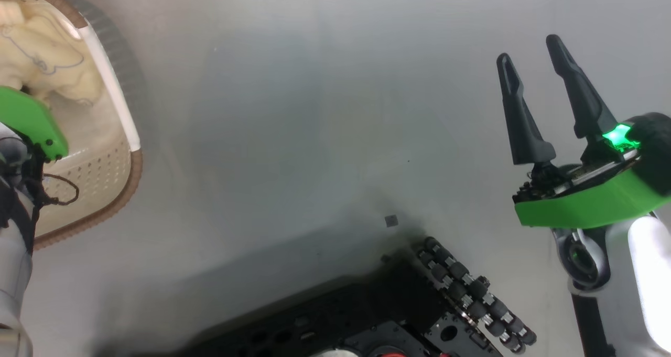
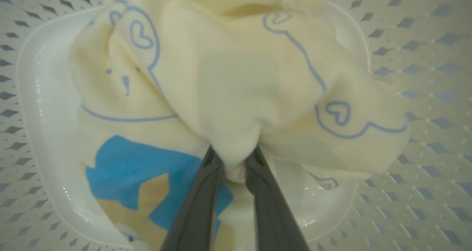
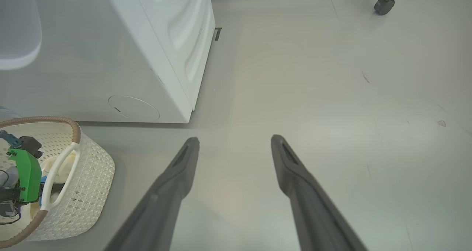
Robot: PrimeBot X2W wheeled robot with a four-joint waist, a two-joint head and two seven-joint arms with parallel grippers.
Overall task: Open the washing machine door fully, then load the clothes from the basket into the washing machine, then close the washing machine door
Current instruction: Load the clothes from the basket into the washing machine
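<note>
Loading step, pick-up phase. The left gripper [image 2: 234,154] reaches down into the basket [image 2: 424,96], its jaws drawn together on a raised fold of the clothes [image 2: 236,81], a pale yellow garment with blue line-drawn hearts and a blue and tan patch. Pinching a bunched ridge rather than flat cloth gives the narrow jaws something to bite on, so the garment should follow as a hanging bundle when lifted. Most of its bulk lies on the basket's bottom. The basket stands on the floor [image 3: 332,96] near the lower corner of the washing machine [image 3: 162,41], which keeps the carry short. The right gripper [image 1: 528,49] hangs wide open over bare floor, holding nothing, well apart from the basket, presumably kept clear of the working arm.
</note>
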